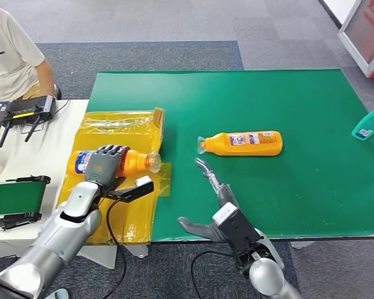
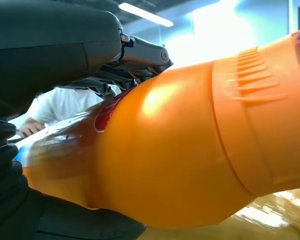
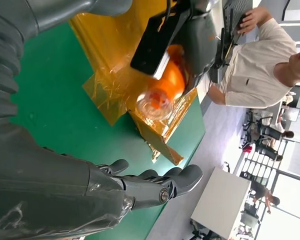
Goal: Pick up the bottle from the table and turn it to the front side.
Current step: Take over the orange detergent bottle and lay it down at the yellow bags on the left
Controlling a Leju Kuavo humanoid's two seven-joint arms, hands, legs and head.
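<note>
I see my left hand (image 1: 108,163) wrapped over an orange bottle (image 1: 133,162) that lies on its side on a sheet of yellow film (image 1: 124,128). The fingers (image 1: 113,150) curl over the top of the bottle's body, and the clear cap (image 1: 153,162) sticks out past the hand toward my right hand. In the left wrist view the bottle (image 2: 186,145) presses right against the palm, with dark fingers (image 2: 141,52) bent over its upper side, so this hand is grasping it. I cannot tell whether the bottle is lifted off the film or resting on it.

My right hand (image 1: 212,205) hovers low over the green mat (image 1: 288,106), holding nothing, with its fingers (image 1: 207,174) stretched out straight and its thumb spread off to the side. In the right wrist view the fingers (image 3: 156,182) lie flat and parallel above the mat (image 3: 46,95), pointing past the capped end of the held bottle (image 3: 167,82).

A second orange bottle (image 1: 244,143) lies on its side on the mat just beyond the right hand's fingertips, apart from them, its cap pointing toward the left hand. A teal bottle (image 1: 369,123) lies well beyond and out to the side of the right hand, at the mat's edge.

A person in a pale shirt (image 1: 9,53) sits at a white table (image 1: 48,140) beyond the left hand. A small green conveyor (image 1: 13,196) stands near the left forearm.
</note>
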